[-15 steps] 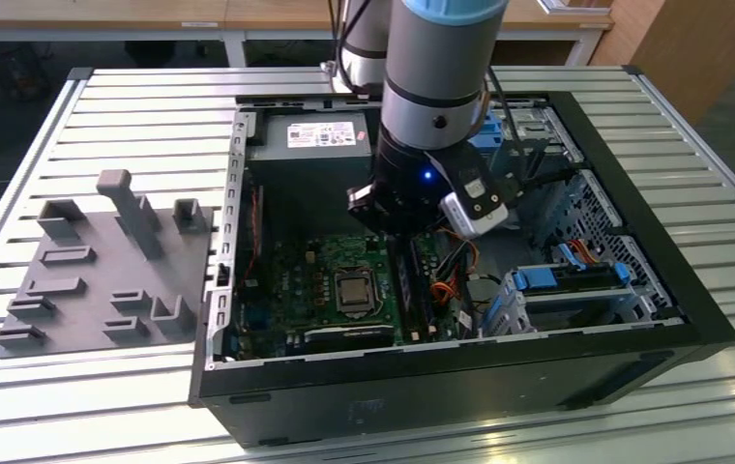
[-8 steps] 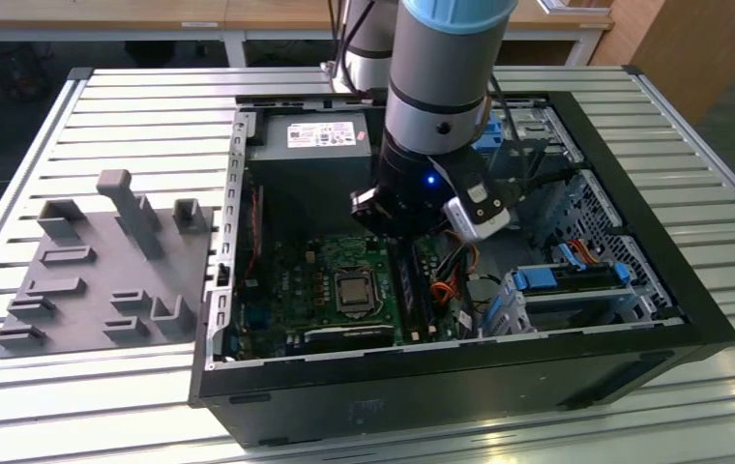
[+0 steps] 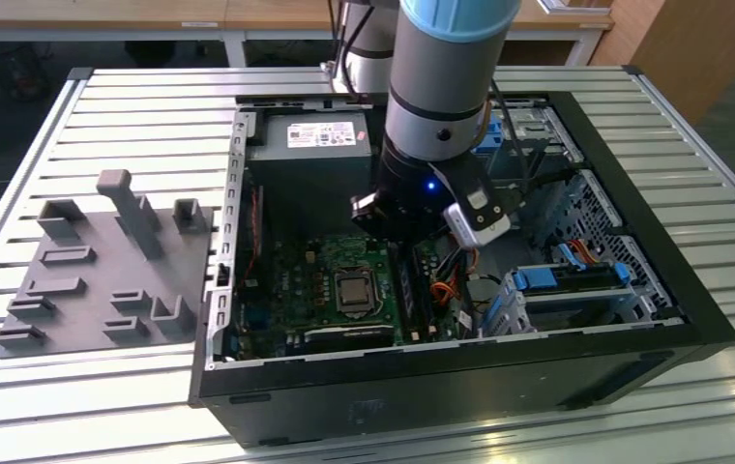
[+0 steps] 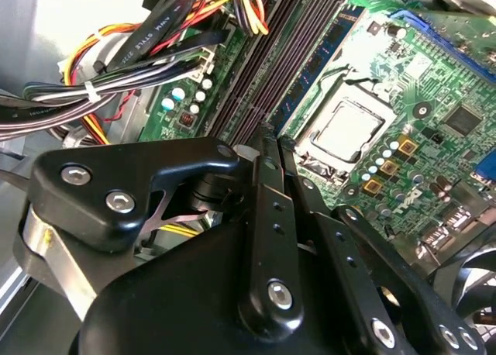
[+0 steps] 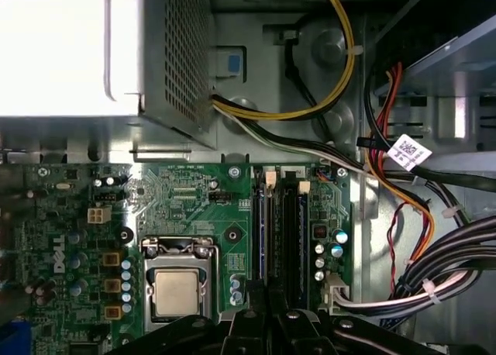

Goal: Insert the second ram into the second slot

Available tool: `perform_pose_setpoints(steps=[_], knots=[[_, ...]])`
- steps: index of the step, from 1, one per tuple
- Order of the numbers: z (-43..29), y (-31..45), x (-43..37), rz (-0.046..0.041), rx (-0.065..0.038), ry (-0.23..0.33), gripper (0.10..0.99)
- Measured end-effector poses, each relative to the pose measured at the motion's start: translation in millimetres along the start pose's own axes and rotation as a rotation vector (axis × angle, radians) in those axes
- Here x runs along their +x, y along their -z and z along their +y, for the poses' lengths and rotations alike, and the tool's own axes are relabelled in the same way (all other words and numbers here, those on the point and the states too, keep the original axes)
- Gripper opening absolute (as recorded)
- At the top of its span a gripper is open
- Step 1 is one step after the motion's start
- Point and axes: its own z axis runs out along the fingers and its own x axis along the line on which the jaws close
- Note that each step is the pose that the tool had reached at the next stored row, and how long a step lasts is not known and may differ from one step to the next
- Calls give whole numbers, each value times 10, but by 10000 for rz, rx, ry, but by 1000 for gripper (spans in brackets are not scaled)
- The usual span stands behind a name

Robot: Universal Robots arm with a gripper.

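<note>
The gripper (image 4: 267, 142), fingers closed together, hovers at centre frame over the memory slots (image 4: 287, 53). The second ram (image 5: 262, 231) seems seated already; press squarely until latches click.

Gripper (image 4: 267, 138): matt black metal, bright screws. Motherboard (image 5: 194, 208): glossy green board. Case (image 3: 471, 372): matt black. Table (image 3: 148, 97): ribbed pale metal.

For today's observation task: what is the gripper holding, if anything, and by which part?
Nothing: the gripper sits low over the RAM slots, fingertips closed together.
</note>
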Motion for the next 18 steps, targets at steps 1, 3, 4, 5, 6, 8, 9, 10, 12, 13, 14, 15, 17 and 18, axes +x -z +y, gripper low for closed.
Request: perform_pose_setpoints(steps=[1, 3, 4, 5, 6, 8, 9, 10, 12, 13, 14, 15, 17, 18], knots=[[0, -3, 0, 0, 1, 1, 133], [-1, -9, -1, 0, 2, 2, 133], [-1, -10, -1, 1, 2, 2, 133], [-3, -12, -1, 0, 1, 0, 133], [-5, -13, -1, 0, 1, -3, 133], [-13, -17, -3, 0, 2, -11, 133], [-21, -20, -7, 0, 2, -12, 133], [-32, -24, -14, 0, 2, -14, 133], [-51, -33, -29, 2, 2, -13, 133], [-52, -37, -31, 2, 0, -13, 133], [-53, -39, -32, 2, 0, -14, 133], [-53, -39, -32, 3, 3, -16, 133], [-53, -45, -36, 2, 0, -15, 133], [-53, -49, -37, 2, 0, -14, 133]])
